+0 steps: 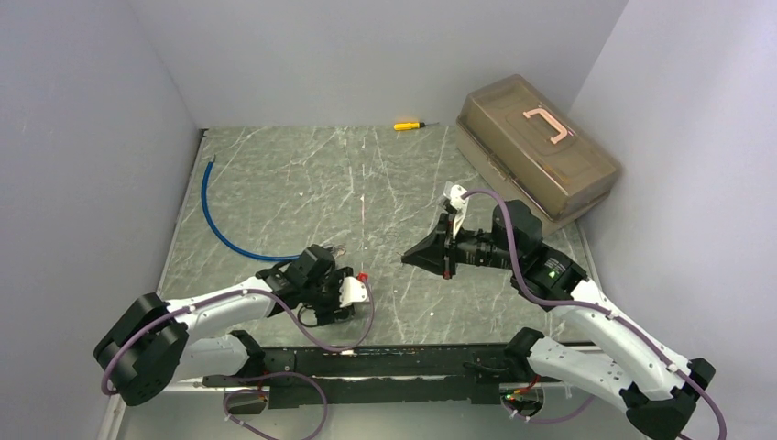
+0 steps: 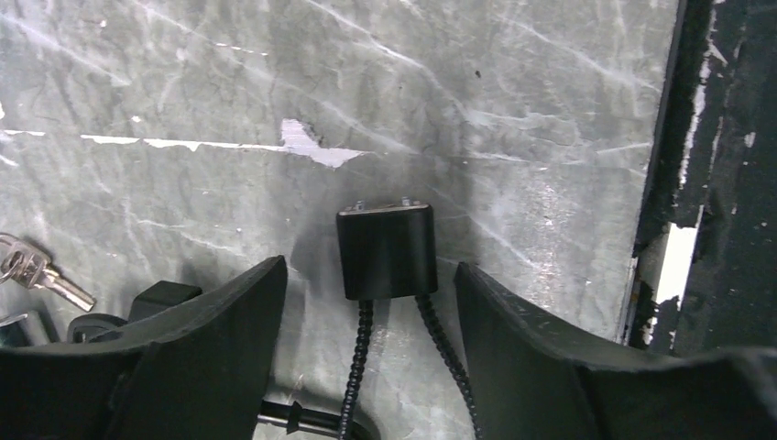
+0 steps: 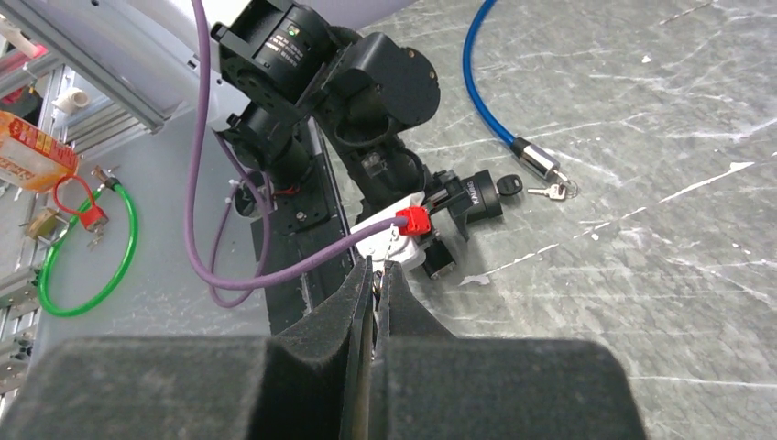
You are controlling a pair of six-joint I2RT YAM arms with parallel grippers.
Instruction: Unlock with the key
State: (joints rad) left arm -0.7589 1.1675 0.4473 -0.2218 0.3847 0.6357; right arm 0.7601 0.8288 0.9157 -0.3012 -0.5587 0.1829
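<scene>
Left claw [image 2: 368, 268]: fingers apart, straddling the black lock body [image 2: 385, 249], with a gap on each side and nothing gripped. Lock body's top points away from the wrist. Two black cords [image 2: 355, 357] run back under the claw. Keys [image 2: 32, 266] lie flat on the table [image 2: 513, 101], outside the claw, just past the outer face of one finger, blade angled toward it. Right claw [image 3: 376, 270]: pinched shut, holding a small key, hovering mid-table, well apart from the keys. Left arm is nearer to both. My read: left pins the lock, right must bring its key across to the lock.
</scene>
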